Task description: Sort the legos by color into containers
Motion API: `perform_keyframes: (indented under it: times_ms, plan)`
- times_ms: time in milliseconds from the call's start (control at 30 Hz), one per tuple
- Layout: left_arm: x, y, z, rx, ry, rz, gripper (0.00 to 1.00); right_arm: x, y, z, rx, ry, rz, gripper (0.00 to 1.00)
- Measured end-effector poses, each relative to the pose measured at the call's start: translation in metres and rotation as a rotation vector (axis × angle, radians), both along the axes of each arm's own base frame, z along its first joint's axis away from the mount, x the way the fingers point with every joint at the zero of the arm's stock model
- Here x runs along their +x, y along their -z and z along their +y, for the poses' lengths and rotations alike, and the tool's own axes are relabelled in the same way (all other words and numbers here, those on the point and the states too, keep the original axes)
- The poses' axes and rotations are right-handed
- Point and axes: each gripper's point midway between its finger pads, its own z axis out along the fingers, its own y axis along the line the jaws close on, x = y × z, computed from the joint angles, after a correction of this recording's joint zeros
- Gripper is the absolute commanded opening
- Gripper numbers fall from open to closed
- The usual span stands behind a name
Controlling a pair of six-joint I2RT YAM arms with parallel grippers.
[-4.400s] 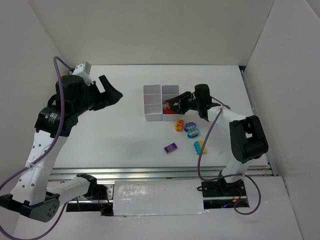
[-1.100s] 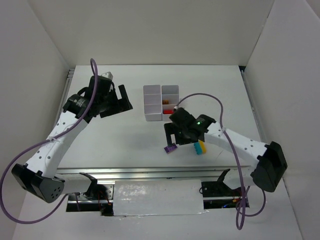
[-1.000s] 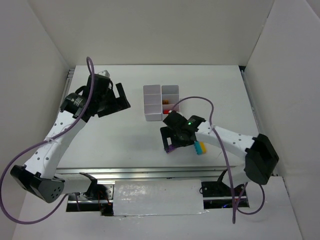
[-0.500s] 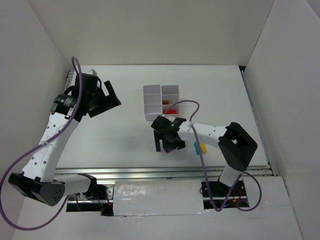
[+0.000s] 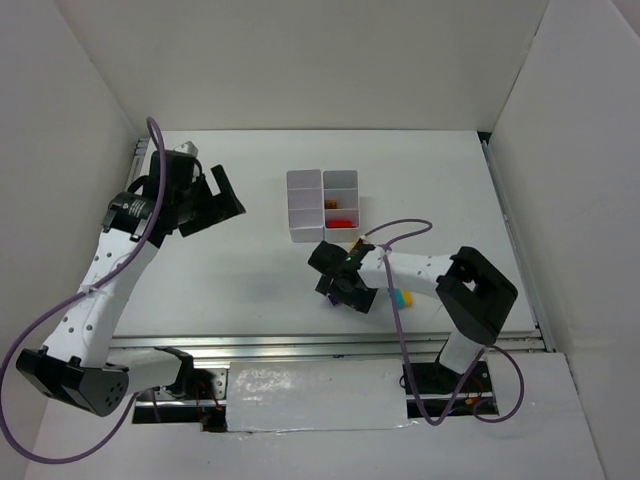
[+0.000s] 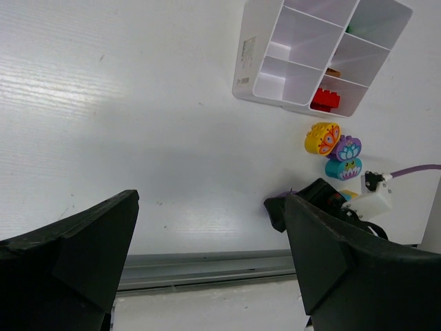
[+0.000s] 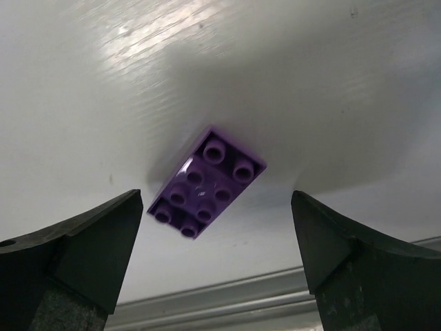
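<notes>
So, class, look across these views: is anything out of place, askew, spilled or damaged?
Nothing stands out. The flat purple studded plastic brick lies intact, studs up, only diagonal to the open right gripper above it.

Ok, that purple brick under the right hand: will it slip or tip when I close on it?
Probably stiff and light: the purple brick looks like small hard plastic. Its glossy sides may slip, and it lies skewed to the open right hand, so it will likely twist square as that closes. Lying flat, studs up, it should not roll.
</notes>
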Motion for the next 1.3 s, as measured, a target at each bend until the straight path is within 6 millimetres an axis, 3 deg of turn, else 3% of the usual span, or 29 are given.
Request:
perform_keyframes:
  times_ms: [233,367,433,467,533,700,767,833,1033,1133,1200,1300]
  plan:
    - [-0.005,-0.003,-0.003,-0.009,0.038,-0.027,1.00,0.016,0.005,-0.002,0.006,0.085,-0.041,0.78]
    - [-0.006,0.001,-0.004,-0.012,0.047,-0.020,1.00,0.021,0.008,-0.007,0.000,0.114,-0.040,0.33]
    - [-0.006,0.000,-0.004,-0.013,0.049,-0.021,1.00,0.021,0.009,-0.008,-0.003,0.120,-0.038,0.32]
    - [-0.005,0.000,-0.004,-0.013,0.050,-0.022,0.99,0.021,0.009,-0.008,-0.004,0.120,-0.039,0.25]
    - [-0.005,0.000,-0.004,-0.012,0.051,-0.022,0.99,0.021,0.009,-0.008,-0.003,0.117,-0.041,0.00]
    - [-0.005,0.000,-0.003,-0.003,0.059,-0.028,0.99,0.025,-0.002,-0.002,0.016,0.030,-0.069,0.00]
    - [-0.004,0.000,-0.003,-0.001,0.062,-0.031,1.00,0.033,-0.020,0.012,0.075,-0.066,-0.113,0.00]
    - [-0.004,0.000,-0.002,0.001,0.063,-0.033,0.99,0.049,-0.053,0.036,0.169,-0.177,-0.198,0.00]
    - [0.000,-0.008,-0.001,-0.004,0.077,-0.071,1.00,0.136,-0.205,0.100,0.358,-0.552,-0.633,0.00]
    - [-0.001,-0.014,-0.005,-0.032,0.102,-0.093,1.00,0.187,-0.260,0.115,0.409,-0.729,-0.783,0.00]
    - [-0.003,-0.020,-0.010,-0.051,0.137,-0.114,1.00,0.221,-0.277,0.121,0.415,-0.840,-0.844,0.00]
    - [-0.009,-0.035,-0.020,-0.088,0.214,-0.171,0.99,0.268,-0.269,0.124,0.357,-0.996,-0.864,0.00]
